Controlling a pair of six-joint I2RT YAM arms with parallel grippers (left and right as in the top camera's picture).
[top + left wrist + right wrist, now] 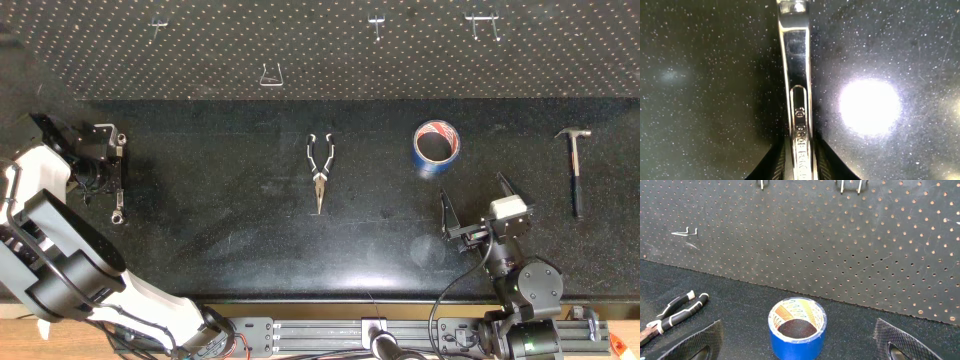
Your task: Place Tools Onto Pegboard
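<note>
A steel wrench (pixel 797 90) lies on the black table, and my left gripper (pixel 801 152) is closing around its shaft, one finger on each side. From above, this wrench (pixel 119 190) is at the far left with the left gripper (pixel 108 160) low over it. White-handled pliers (pixel 320 170) lie mid-table, a blue tape roll (pixel 437 147) stands right of them, and a hammer (pixel 574 170) lies at the far right. My right gripper (pixel 476 200) is open just in front of the tape roll (pixel 797 327), nothing between its fingers. The pegboard (pixel 330 50) stands along the back.
Wire hooks hang on the pegboard: one low near the middle (pixel 270 78), two higher to the right (pixel 376 20) (pixel 482 20), and one at the left (pixel 158 25). The pliers (pixel 672 315) lie off to the side in the right wrist view.
</note>
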